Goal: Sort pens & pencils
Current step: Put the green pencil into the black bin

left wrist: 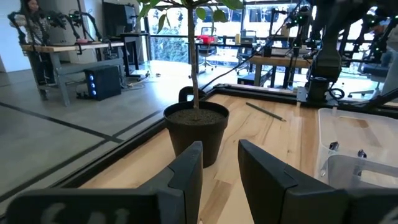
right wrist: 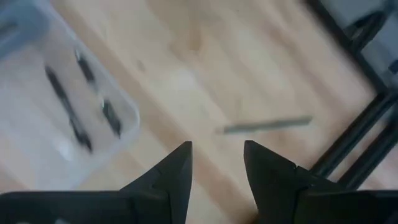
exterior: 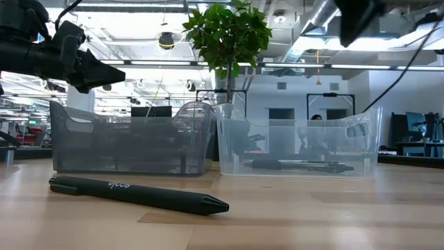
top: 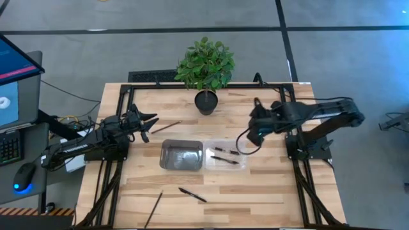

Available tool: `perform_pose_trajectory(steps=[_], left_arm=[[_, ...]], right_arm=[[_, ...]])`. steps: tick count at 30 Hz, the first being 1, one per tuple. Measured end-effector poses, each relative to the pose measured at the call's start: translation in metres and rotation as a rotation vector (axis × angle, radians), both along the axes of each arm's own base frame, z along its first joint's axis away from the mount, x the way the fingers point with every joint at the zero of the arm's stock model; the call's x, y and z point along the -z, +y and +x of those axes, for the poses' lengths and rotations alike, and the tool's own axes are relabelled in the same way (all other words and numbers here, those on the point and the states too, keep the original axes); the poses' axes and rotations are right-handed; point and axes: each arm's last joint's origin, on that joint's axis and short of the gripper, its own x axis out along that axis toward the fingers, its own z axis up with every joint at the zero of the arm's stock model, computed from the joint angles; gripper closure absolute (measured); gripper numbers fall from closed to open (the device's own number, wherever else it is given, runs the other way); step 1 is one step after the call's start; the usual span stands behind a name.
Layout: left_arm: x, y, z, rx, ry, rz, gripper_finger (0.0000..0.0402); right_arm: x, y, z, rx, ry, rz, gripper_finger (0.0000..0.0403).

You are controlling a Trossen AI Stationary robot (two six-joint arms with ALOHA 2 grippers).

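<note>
1. Two glossy black pens [top: 225, 155] lie in the clear plastic bin [top: 238, 161]; a third black pen [top: 192, 195] lies on the wooden worktop [top: 255, 191].
2. The right gripper [right wrist: 216, 163] hovers, jaws partly open, empty, above a blurred thin pencil [right wrist: 267, 125].
3. The left gripper [left wrist: 220, 163] faces the potted plant [left wrist: 195, 127], jaws parted, empty.

Only legible marking: small pale print on black pen [exterior: 139, 194] barrel in low view, reading uncertain.
</note>
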Motion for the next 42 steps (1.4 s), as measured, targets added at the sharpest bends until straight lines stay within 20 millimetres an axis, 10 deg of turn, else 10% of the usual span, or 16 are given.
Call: perform_pose_trajectory(steps=[12,42], left_arm=[[0.0,0.0,0.0,-0.001,-0.017,-0.032,0.0308],[0.0,0.0,0.0,-0.003,-0.092,-0.189,0.0308]], right_arm=[[0.03,-0.04,-0.062,0.368,-0.062,0.179,0.0234],[0.074,-0.154,-0.056,0.776,0.02,0.135,0.0232]])
